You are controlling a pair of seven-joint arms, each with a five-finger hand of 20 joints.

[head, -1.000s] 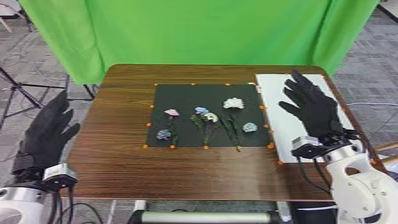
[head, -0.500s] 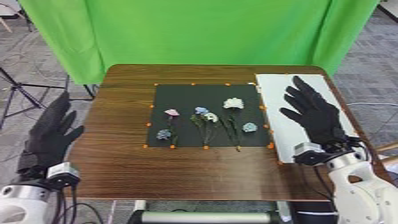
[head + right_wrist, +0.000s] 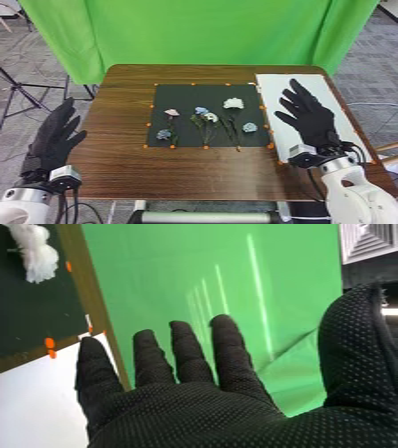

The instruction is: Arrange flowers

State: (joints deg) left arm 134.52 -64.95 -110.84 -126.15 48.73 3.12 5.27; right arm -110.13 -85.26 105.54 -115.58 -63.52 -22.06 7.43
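wooden table point(image 3: 115, 170), green curtain point(image 3: 204, 35) at 12 o'clock, gray carpet point(image 3: 369, 65) at 2, flowers point(image 3: 233, 103) on black mat point(image 3: 178, 95) mid-table, white sheet point(image 3: 275, 95) at 3, right hand point(image 3: 313, 122) over it, left hand point(image 3: 49, 145) at 8, both wide

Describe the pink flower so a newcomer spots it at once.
On the brown table lies a dark mat. Near its left edge is the pink flower, farther from the robot than a blue bloom. Only its bloom is pink.

The head view crops 2 white arms point(image 3: 354, 194).
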